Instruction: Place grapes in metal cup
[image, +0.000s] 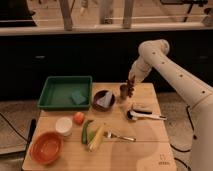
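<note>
The metal cup (123, 92) stands on the wooden table (145, 145) at the back, right of the dark brown bowl (103, 100). My gripper (131, 81) hangs just above and slightly right of the cup, at the end of the white arm (170, 67). A dark reddish-purple bunch of grapes (131, 89) hangs from the gripper, right beside the cup's rim.
A green tray (59, 94) with a blue sponge (77, 97) sits at the back left. A white cup (63, 125), tomato (78, 118), green pepper (86, 131), corn (96, 137), fork (119, 136) and orange bowl (46, 147) lie in front. A black-and-white utensil (145, 115) lies right.
</note>
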